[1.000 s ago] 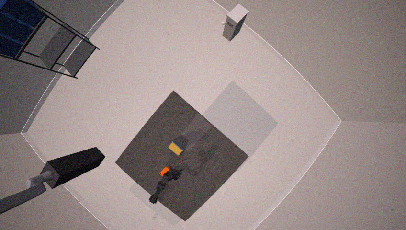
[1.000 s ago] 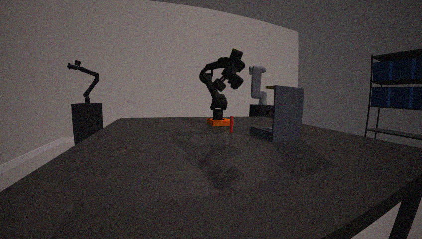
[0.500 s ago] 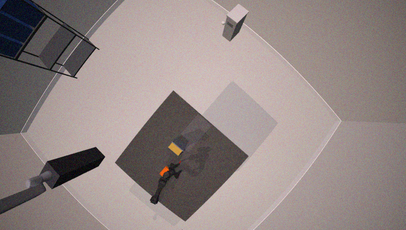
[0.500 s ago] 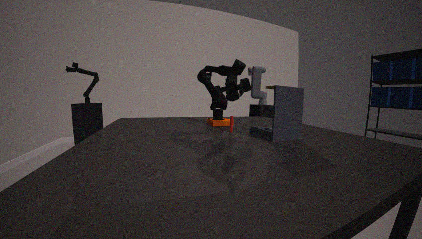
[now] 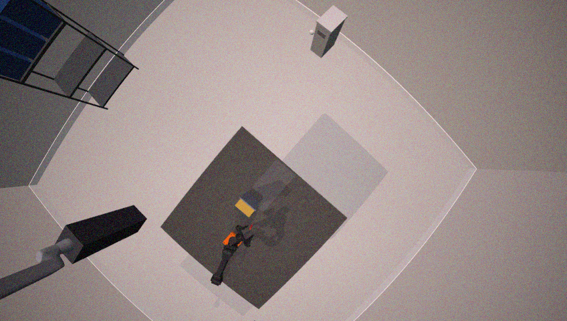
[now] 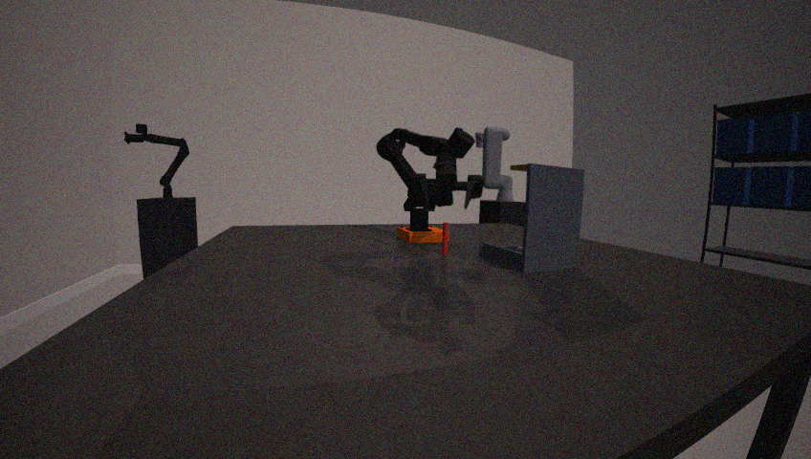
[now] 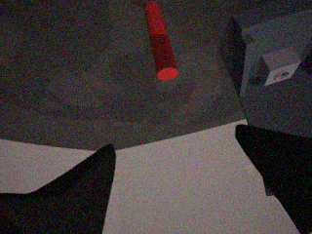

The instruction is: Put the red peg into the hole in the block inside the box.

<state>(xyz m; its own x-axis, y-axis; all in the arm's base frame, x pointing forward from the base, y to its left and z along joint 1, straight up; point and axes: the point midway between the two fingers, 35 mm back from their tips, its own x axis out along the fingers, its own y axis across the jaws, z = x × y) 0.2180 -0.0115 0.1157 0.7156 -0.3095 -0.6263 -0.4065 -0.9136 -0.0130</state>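
Observation:
The red peg [image 5: 251, 227] [image 6: 445, 238] [image 7: 164, 51] stands upright on the table. My gripper [image 5: 249, 231] [image 6: 455, 205] [image 7: 176, 140] is wide open and empty, above the table and higher than the peg's top. In the wrist view the peg lies beyond the fingertips, with its top between their two lines. The grey-blue box [image 6: 553, 221] [image 7: 278, 109] stands to the right of the peg in the exterior view. Its yellow flat roof [image 5: 244, 208] [image 6: 518, 167] hides the inside from above. The wrist view shows the light block [image 7: 281, 59] with a hole in its top inside the box.
The dark table [image 5: 198, 198] [image 6: 255, 340] [image 7: 88, 93] carries the arm's orange base [image 6: 421, 235] behind the peg in the exterior view. A box side wall rises close to the peg's right. Shelves [image 6: 762, 170] and another arm on a pedestal [image 6: 167, 232] stand beyond the table.

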